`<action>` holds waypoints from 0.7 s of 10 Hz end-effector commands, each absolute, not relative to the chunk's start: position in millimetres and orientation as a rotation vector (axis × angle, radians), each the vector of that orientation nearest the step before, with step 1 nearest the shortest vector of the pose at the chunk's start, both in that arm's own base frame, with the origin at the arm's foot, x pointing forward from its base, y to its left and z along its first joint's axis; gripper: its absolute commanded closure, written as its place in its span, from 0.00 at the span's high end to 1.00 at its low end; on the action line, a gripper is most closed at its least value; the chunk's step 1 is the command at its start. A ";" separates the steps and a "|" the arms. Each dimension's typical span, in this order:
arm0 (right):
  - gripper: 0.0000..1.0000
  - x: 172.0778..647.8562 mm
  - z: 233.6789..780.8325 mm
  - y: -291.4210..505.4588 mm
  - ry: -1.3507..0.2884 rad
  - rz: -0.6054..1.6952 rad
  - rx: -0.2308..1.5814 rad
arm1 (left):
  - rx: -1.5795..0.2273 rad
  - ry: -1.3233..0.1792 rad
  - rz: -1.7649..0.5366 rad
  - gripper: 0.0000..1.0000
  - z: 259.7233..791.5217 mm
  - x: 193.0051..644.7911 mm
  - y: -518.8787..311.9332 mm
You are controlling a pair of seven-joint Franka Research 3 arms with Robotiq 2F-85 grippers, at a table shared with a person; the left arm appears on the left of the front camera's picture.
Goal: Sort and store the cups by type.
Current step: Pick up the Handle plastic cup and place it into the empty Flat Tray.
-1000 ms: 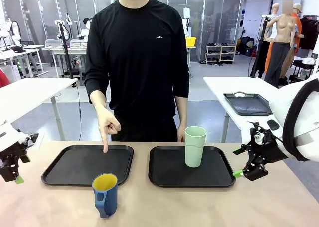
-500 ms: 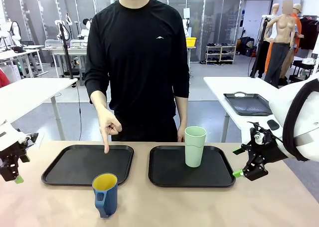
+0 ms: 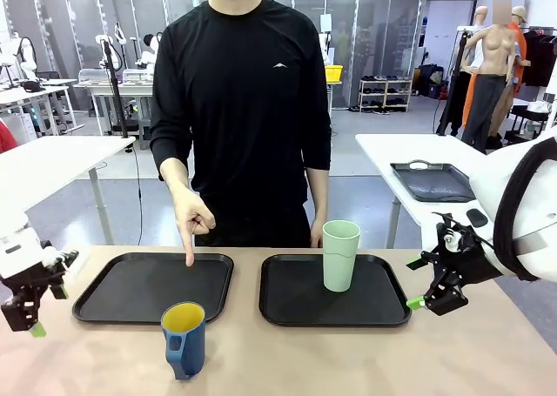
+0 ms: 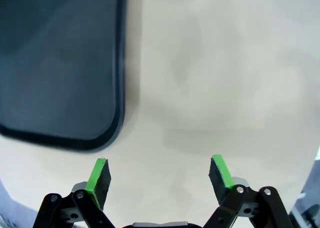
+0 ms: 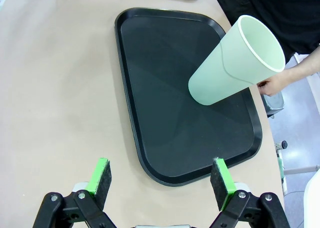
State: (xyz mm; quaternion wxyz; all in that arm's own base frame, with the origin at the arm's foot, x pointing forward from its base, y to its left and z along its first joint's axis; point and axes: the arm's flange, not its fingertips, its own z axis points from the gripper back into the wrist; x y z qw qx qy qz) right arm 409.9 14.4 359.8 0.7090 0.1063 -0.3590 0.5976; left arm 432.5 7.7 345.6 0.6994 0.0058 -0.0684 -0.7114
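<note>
I see the mint tumbler point(image 3: 340, 255) upright on the right tray point(image 3: 383, 311), blue mug point(image 3: 184, 339) on the table point(image 3: 348, 361) just before the left tray point(image 3: 113, 307), person's hand point(image 3: 191, 218) pointing down at that tray, left gripper point(image 4: 159, 174) and right gripper point(image 5: 161, 177) both spread wide, holding nothing.

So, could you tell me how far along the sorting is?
Done: the mint-green tumbler stands on the right tray. In hand: nothing; left gripper and right gripper are open, and the person's hand points at the left tray. Left: the blue mug, on the table.
</note>
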 end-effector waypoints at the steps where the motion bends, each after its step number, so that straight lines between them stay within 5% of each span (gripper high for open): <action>1: 1.00 410.1 359.6 14.8 -0.798 1.329 0.233 | -0.089 -0.172 -1.664 1.00 344.8 435.5 12.3; 7: 1.00 410.1 359.6 14.8 -0.798 1.329 0.233 | -0.615 -0.616 -1.614 1.00 321.2 431.3 -14.2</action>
